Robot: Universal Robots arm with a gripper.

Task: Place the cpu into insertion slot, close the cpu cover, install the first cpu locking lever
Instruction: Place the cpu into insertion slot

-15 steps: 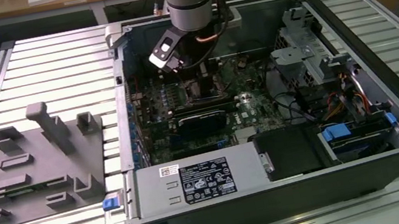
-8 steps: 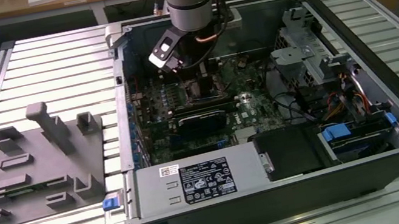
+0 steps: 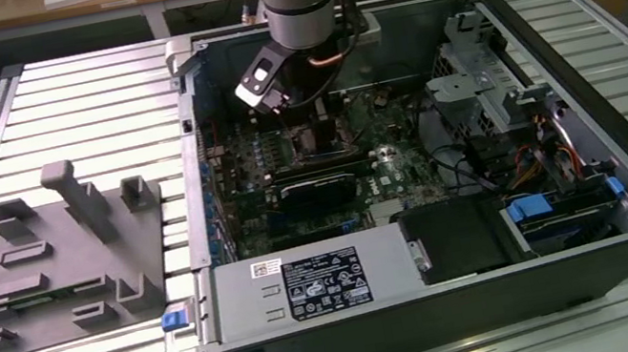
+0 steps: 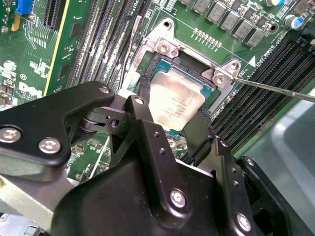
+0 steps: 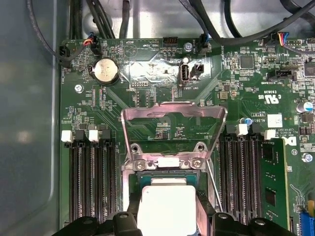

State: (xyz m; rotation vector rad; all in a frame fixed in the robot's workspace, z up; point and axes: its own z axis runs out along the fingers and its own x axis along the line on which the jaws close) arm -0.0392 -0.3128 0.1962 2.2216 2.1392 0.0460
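Both fingers (image 4: 139,112) of the pincer (image 4: 172,112) clamp the cpu (image 4: 176,97) over the insertion slot (image 4: 170,63); the cpu cover (image 5: 173,108) stands raised.

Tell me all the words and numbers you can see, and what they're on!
Label on the power supply: print too small to read.
Motherboard: tiny white markings, too small to read for sure.
The cpu: faint marks on its metal face, unreadable.
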